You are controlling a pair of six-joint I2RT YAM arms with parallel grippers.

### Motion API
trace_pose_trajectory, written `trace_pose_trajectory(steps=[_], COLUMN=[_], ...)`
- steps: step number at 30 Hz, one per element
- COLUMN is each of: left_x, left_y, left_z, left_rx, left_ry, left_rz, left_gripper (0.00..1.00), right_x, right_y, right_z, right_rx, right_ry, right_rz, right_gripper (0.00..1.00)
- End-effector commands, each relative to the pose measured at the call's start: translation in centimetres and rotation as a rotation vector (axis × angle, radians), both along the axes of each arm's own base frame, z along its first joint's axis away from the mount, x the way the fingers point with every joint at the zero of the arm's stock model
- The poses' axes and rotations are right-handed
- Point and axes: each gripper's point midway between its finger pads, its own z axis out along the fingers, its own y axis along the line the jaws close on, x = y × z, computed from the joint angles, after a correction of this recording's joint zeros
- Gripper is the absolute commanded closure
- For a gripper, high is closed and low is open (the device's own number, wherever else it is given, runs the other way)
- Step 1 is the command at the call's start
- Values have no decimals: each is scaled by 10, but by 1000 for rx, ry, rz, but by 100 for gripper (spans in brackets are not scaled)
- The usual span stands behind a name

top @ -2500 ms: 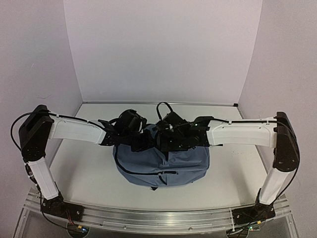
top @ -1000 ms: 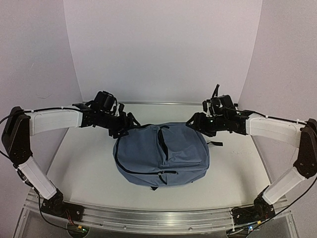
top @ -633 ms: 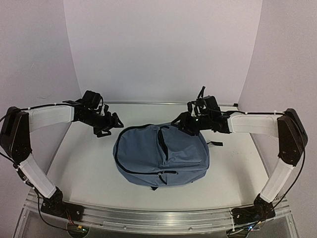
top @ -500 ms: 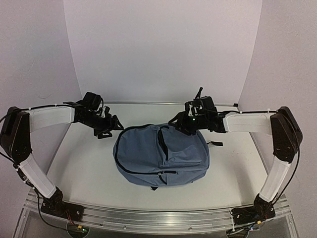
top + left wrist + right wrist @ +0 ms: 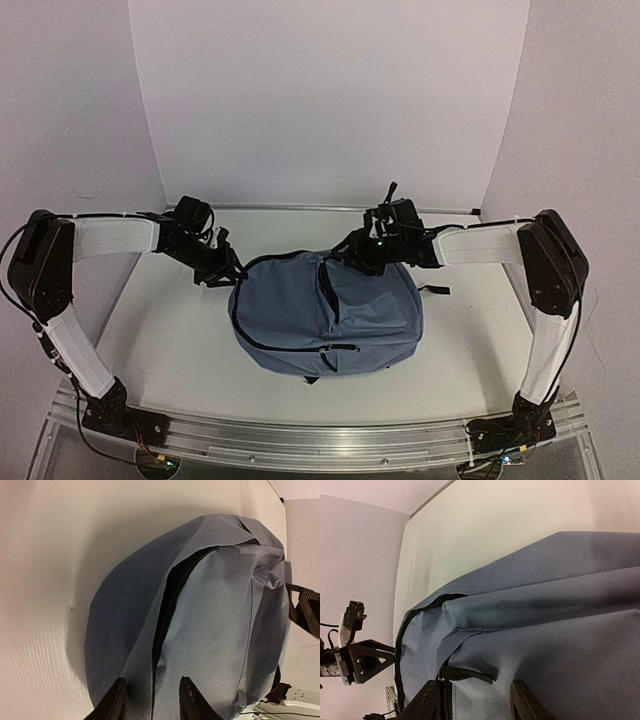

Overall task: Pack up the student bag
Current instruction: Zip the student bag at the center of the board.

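Note:
The student bag (image 5: 330,315) is a slate-blue backpack lying flat mid-table, with a dark zip slit (image 5: 328,285) running down its top. My left gripper (image 5: 225,272) is at the bag's upper-left edge. In the left wrist view its jaws (image 5: 152,706) stand apart over the bag (image 5: 215,605), straddling the black zipper line (image 5: 167,605); the fabric between them lies flat. My right gripper (image 5: 348,255) is at the bag's top edge. In the right wrist view it (image 5: 477,702) is open over the bag (image 5: 545,630), with a black zipper pull (image 5: 467,675) between the fingers.
The bag rests on a white table (image 5: 170,340) enclosed by pale walls at the back and both sides. A black strap (image 5: 437,290) sticks out at the bag's right side. The left arm's gripper (image 5: 360,660) shows beyond the bag in the right wrist view.
Both arms have moved from over the bag's middle to the bag's top edge. Both sets of jaws have widened, the right one more sharply.

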Motion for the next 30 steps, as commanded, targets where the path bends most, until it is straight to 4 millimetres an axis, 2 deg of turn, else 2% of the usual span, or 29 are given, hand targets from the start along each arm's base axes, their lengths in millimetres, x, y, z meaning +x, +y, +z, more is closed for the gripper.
trace_pose_trajectory(steps=[1,7,12,18,26,30], left_x=[4,4,5,6,6,10], left_y=[-4,-6,-8,-8,-6,-5], left_z=[-1,-5,-7,-6,-5,2], left_rx=[-24,-33,-38,-40,-28,-22], left_ry=[-16,-4,1,1,-6,-27], left_rz=[-15,-17,-21,-23,-10,0], left_gripper=[70,87,90,92,99,98], right_x=[15,14,8,2,-2,-7], right_y=[15,25,34,35,29,28], right_z=[10,4,-4,-10,3,14], right_rx=[43,51,46,35,43,54], right_ry=[-38,-27,-16,-10,-26,-39], right_rz=[9,39,68,75,61,61], right_gripper=[53,57,62,78,92,100])
